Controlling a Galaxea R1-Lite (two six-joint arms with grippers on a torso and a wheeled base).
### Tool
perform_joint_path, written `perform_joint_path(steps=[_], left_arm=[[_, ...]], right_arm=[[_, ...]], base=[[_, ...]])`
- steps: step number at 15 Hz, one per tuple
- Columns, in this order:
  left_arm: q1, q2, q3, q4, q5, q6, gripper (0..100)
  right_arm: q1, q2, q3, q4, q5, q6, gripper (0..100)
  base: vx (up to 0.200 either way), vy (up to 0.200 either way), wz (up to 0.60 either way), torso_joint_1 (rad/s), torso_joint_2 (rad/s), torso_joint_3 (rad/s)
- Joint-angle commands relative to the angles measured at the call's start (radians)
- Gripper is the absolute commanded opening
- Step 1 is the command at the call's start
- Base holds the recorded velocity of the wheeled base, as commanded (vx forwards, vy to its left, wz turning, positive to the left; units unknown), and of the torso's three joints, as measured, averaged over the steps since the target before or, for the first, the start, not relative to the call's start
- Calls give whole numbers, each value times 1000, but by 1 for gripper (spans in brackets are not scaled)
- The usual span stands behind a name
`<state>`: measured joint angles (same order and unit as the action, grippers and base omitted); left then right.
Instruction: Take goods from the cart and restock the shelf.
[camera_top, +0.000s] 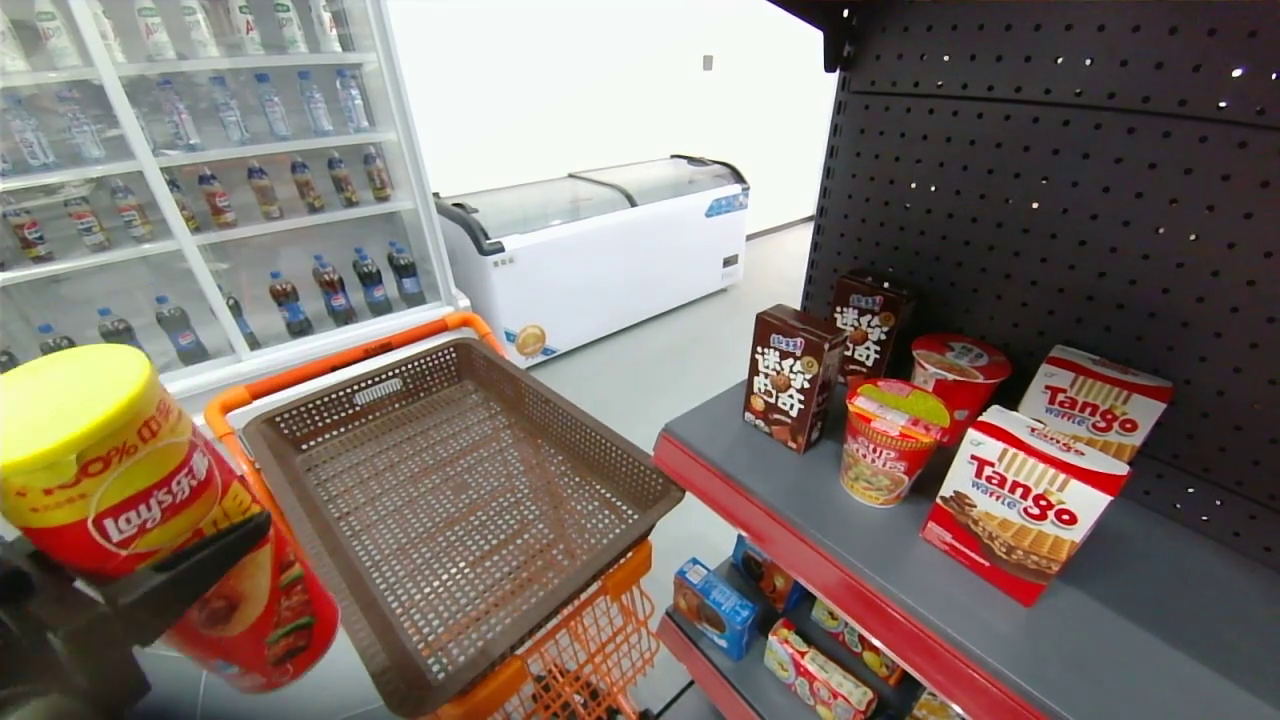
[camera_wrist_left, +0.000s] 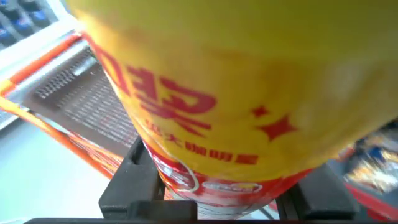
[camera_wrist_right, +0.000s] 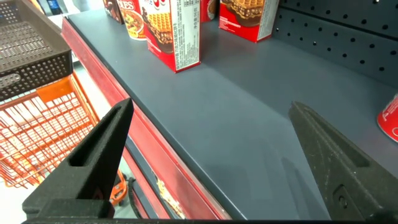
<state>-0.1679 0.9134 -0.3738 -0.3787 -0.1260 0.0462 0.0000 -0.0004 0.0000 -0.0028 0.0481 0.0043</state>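
Observation:
My left gripper (camera_top: 185, 575) is shut on a tall chips can (camera_top: 150, 500) with a yellow lid and a red and yellow body, held up to the left of the cart. In the left wrist view the can (camera_wrist_left: 236, 93) sits between the two black fingers (camera_wrist_left: 134, 180). The cart's brown perforated basket (camera_top: 600, 470) has nothing lying in it. My right gripper (camera_wrist_right: 211, 162) is open with nothing between its fingers, hovering over a bare stretch of the grey shelf board (camera_wrist_right: 236, 112). On the shelf (camera_top: 1150, 620) stand two brown snack boxes (camera_top: 790, 375), two cup noodles (camera_top: 890, 440) and two wafer boxes (camera_top: 1020, 490).
The orange cart frame (camera_top: 590, 650) stands against the shelf's red front edge (camera_top: 800, 560). A black pegboard (camera_top: 1050, 200) backs the shelf. More packs lie on the lower shelf (camera_top: 715, 605). A drinks cooler (camera_top: 200, 180) and a chest freezer (camera_top: 600, 250) stand behind.

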Motion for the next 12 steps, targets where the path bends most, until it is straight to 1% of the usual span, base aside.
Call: perform_joint_path(steps=[1,2,4,5,6,7,8,9,10,11,12], left_arm=[[-5,-96,59,0,-44,-3,0],[-1,-125,67,3,-153,-2,0],[-10,-125,67,1,-308,-3,0],[-32,-122,59,9,-363,-5,0],[-71,-107,47,37,-437,-8,0],[-99,-94,29,61,-506,-14,0],[-102,-88,15,67,-551,-45,0],[-111,-82,13,67,-589,-77,0],[-121,-82,18,67,-639,-104,0],[-124,-82,24,67,-696,-117,0],[-124,-67,33,67,-807,-126,0]], right_arm=[[0,0,0,0,1,0,100],[0,0,0,0,1,0,100],[0,0,0,0,1,0,100],[0,0,0,0,1,0,100],[0,0,0,0,1,0,100],[0,0,0,0,1,0,100],[0,0,0,0,1,0,100],[0,0,0,0,1,0,100],[0,0,0,0,1,0,100],[0,0,0,0,1,0,100],[0,0,0,0,1,0,100]], base=[[0,0,0,0,0,0],[0,0,0,0,0,0],[0,0,0,0,0,0],[0,0,0,0,0,0],[0,0,0,0,0,0],[0,0,0,0,0,0],[0,0,0,0,0,0],[0,0,0,0,0,0],[0,0,0,0,0,0],[0,0,0,0,0,0],[0,0,0,0,0,0]])
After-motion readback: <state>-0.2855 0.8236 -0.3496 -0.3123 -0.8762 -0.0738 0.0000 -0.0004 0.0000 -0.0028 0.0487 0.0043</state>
